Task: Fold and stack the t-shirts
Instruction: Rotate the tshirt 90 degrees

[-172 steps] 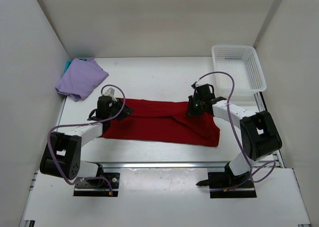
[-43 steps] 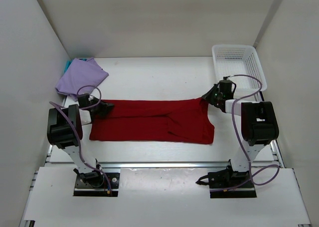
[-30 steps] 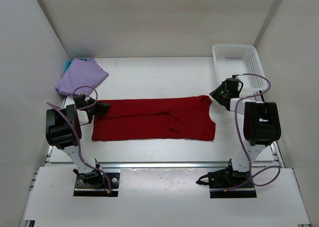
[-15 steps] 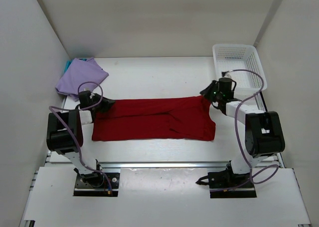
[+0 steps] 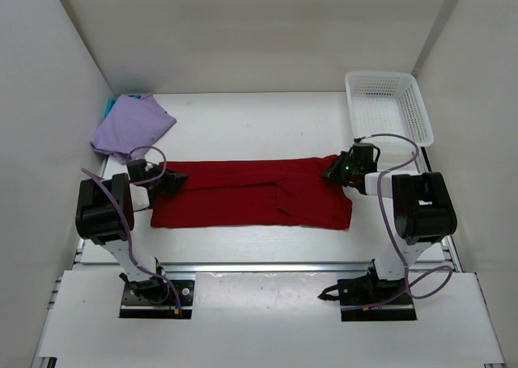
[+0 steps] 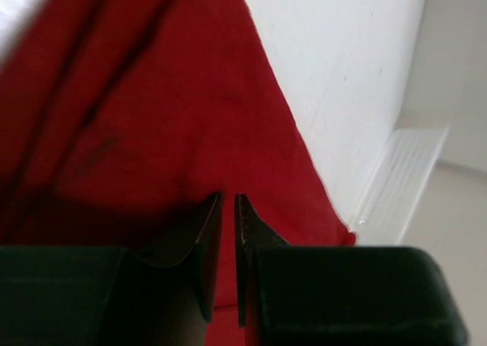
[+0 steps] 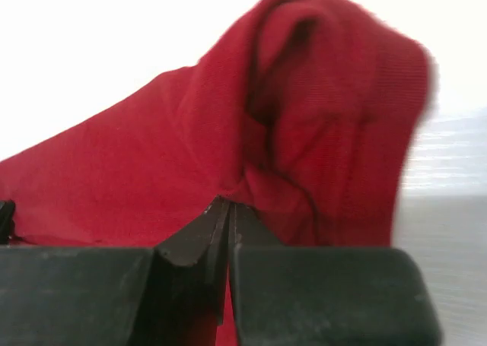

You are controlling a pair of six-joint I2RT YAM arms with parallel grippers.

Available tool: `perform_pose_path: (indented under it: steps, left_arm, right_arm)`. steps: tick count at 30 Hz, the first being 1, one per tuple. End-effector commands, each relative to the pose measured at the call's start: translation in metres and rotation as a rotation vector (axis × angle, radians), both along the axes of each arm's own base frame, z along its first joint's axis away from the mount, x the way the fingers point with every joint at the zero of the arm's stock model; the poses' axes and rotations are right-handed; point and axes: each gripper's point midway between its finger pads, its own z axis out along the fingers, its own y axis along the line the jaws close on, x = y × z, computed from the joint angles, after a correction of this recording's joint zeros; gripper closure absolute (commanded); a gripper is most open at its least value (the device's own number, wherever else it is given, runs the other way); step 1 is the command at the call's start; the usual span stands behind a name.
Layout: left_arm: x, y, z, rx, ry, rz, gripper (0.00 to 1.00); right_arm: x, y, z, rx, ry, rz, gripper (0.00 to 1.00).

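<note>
At either end of the red t-shirt [image 5: 243, 195], left hand [image 5: 171, 179] and right hand [image 5: 329, 172] crouch low over the cloth.

The red t-shirt [image 5: 251, 194] lies folded into a long band running left to right at centre, its right end bunched up. The folded lavender t-shirt [image 5: 132, 125] rests at the far left atop the teal t-shirt [image 5: 109, 106], which barely shows.
</note>
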Motion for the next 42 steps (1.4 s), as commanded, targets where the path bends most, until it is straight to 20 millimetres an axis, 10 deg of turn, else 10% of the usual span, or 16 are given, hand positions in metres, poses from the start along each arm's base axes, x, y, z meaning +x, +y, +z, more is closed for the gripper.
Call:
perform_pose_path:
  steps: [1,11,20,24,26,27,28,29,30,31,32,34,36,40,42]
  left_arm:
    - [-0.001,0.015,0.005,-0.076,-0.032,0.058,0.77]
    - [0.015,-0.03,0.101,0.016,-0.269,-0.095,0.74]
    - [-0.041,-0.147,0.125,0.142,-0.374,-0.449,0.73]
    - [-0.063,-0.155,0.116,0.119,-0.368,-0.49,0.72]
    - [-0.066,-0.151,0.115,0.137,-0.367,-0.502,0.72]
    - [-0.069,-0.147,0.113,0.152,-0.359,-0.509,0.71]
    - [-0.068,-0.143,0.112,0.17,-0.357,-0.511,0.68]
    - [-0.072,-0.145,0.112,0.174,-0.351,-0.548,0.64]
    - [-0.074,-0.144,0.11,0.183,-0.343,-0.558,0.62]
    - [-0.077,-0.146,0.107,0.193,-0.332,-0.577,0.62]
    - [-0.08,-0.145,0.107,0.201,-0.326,-0.581,0.61]
    - [-0.088,-0.144,0.103,0.197,-0.315,-0.589,0.6]
    - [-0.096,-0.14,0.106,0.192,-0.328,-0.577,0.59]
    - [-0.113,-0.124,0.09,0.203,-0.298,-0.551,0.6]
    - [-0.116,-0.12,0.095,0.215,-0.31,-0.549,0.59]
  right_arm:
    - [-0.007,-0.013,-0.006,-0.001,0.019,-0.046,1.0]
    - [0.001,0.019,0.073,-0.074,-0.177,0.042,0.79]
    - [-0.056,0.08,-0.003,-0.044,0.052,0.207,1.0]
    - [-0.003,0.085,-0.013,-0.056,0.074,0.215,1.0]
    - [0.06,0.094,-0.013,-0.069,0.041,0.24,1.0]
    - [0.1,0.11,0.024,-0.051,-0.05,0.276,1.0]
    - [0.103,0.114,-0.012,-0.032,0.05,0.32,1.0]
    - [0.153,0.134,0.005,-0.021,-0.037,0.359,1.0]
    - [0.196,0.149,0.076,-0.02,-0.171,0.389,1.0]
    - [0.193,0.163,0.027,-0.018,-0.043,0.431,1.0]
    - [0.236,0.179,0.069,0.004,-0.215,0.443,0.99]
    - [0.223,0.196,0.139,0.206,-0.315,0.524,0.91]
    - [0.199,0.187,0.137,0.125,-0.293,0.524,0.79]
    - [0.144,0.184,0.207,0.005,-0.398,0.537,0.58]
    - [0.094,0.179,0.201,0.022,-0.375,0.536,0.55]
